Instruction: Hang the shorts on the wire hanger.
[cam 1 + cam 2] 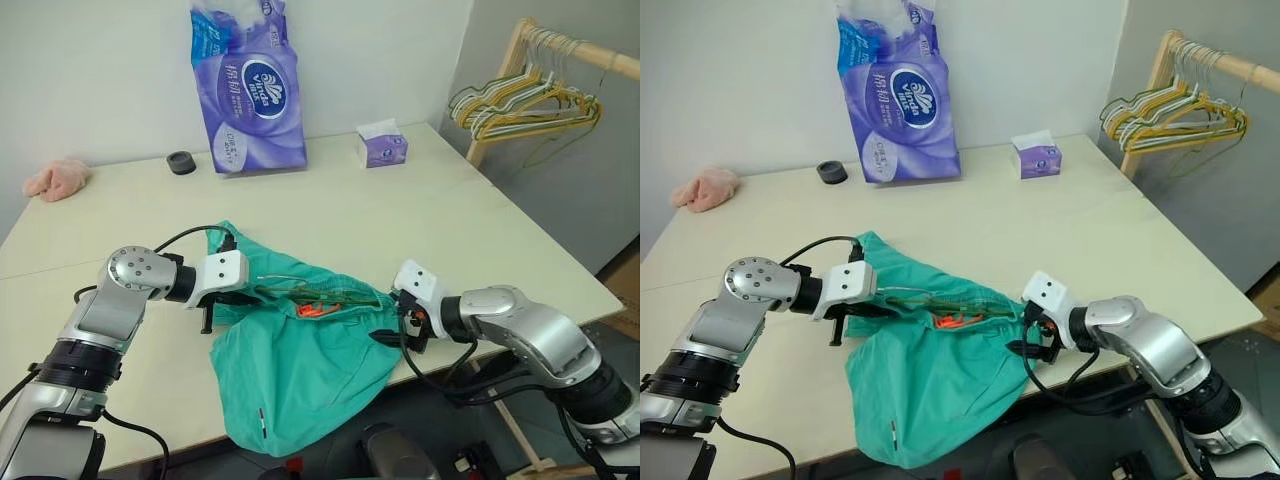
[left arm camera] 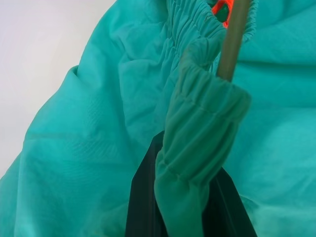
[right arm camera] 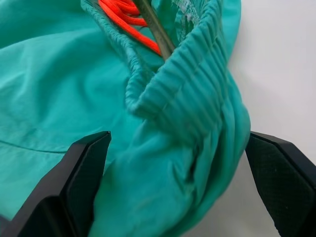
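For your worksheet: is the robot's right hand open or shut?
Open: the right hand has its black fingers spread wide either side of the teal-green fabric shorts.

The teal-green shorts (image 1: pixel 300 360) stretch between the left gripper (image 1: pixel 222 300), which pinches the gathered waistband, and the spread right gripper (image 1: pixel 400 325); their legs droop below. The olive wire hanger (image 1: pixel 315 292) runs inside the waistband beside an orange drawstring.

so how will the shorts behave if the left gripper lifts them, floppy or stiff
Probably floppy: the shorts already sag over the table edge in soft folds. Likely light, being thin fabric. The gathered waistband bunched in the left gripper should give a fair hold, though it could slide along the wire hanger.
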Available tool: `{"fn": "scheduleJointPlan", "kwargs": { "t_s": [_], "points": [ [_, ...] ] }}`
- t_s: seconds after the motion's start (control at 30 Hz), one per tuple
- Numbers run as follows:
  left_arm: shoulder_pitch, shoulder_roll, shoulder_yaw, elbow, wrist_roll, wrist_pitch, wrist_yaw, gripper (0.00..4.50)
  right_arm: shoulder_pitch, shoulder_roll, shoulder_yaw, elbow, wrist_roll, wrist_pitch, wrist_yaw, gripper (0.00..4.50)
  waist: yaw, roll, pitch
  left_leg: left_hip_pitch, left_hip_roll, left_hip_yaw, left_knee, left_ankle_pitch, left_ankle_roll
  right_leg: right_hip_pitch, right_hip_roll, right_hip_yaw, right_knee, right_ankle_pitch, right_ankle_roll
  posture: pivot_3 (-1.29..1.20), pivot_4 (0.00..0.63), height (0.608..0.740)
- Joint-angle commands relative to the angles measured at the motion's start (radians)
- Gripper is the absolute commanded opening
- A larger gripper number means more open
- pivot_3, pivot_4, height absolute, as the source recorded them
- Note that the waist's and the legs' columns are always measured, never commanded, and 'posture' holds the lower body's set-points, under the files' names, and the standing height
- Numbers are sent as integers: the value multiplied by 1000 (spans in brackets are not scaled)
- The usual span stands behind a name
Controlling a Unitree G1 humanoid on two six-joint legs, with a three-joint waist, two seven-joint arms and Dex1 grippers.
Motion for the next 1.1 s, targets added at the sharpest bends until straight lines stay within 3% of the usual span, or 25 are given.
{"fn": "scheduleJointPlan", "kwargs": {
  "t_s": [0.03, 0.6, 0.7, 1.0, 1.07, 1.1],
  "points": [
    [1, 15, -5, -32, 7, -11, -8, 0, -54, 33, 41, 39, -62, -75, 24, 4460, -2, 0, 0, 0, 0, 0, 0, 0, 0, 0, 0, 0, 0, 0, 0, -365, 32, 740],
    [3, 3, -23, -49, 52, -11, 3, 0, -169, 117, 165, 276, -279, -274, 168, 4460, -6, 0, -1, 0, 0, 0, 0, 0, 0, 0, 0, 0, 0, 0, 0, -363, 27, 740],
    [4, -2, -23, -59, 41, 4, 7, 0, -176, 135, 176, 307, -307, -300, 185, 3830, -6, 0, -1, 0, 0, -1, 0, 0, 0, 0, 0, 0, 0, 0, 0, -363, 26, 740],
    [4, -17, -11, -67, 22, 38, 16, 0, -189, 175, 166, 336, -336, -310, 231, 714, -12, 0, -4, 0, 0, -1, 0, 0, 0, 0, 0, -1, 0, 0, 0, -361, 24, 740],
    [8, -22, -4, -70, 11, 50, 17, 0, -189, 177, 159, 329, -338, -306, 240, 95, -13, 0, -5, 0, 0, -1, 0, 0, 0, 0, 0, -1, 0, 0, 0, -361, 24, 740],
    [9, -30, 4, -70, 1, 61, 24, 0, -188, 176, 149, 321, -333, -302, 248, 44, -13, 0, -6, 0, 0, -1, 0, 0, 0, 0, 0, -1, 0, 0, 0, -357, 23, 740]
  ]
}}
